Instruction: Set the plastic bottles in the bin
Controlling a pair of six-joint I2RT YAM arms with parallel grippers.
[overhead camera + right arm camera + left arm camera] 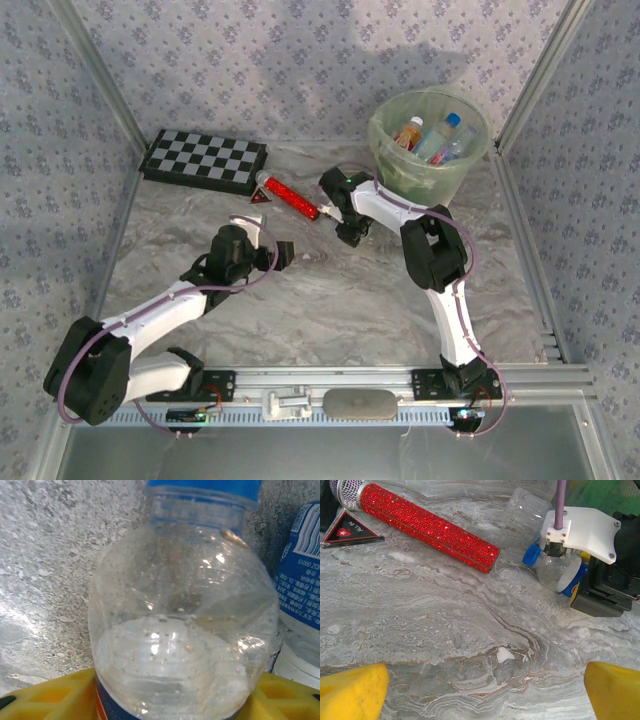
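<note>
Right wrist view: right claw closing on a clear, blue-capped bottle, label unreadable. Just right of claw, second bottle, blue label reading "DZ 0001S". Left claw released, above bench. Bin beyond right claw.

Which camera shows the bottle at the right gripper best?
Right wrist: the bottle sits close up between the yellow fingers, clear body and blue cap plain. Left wrist shows it smaller, lying on the table. In the top view the right arm is over it.
</note>
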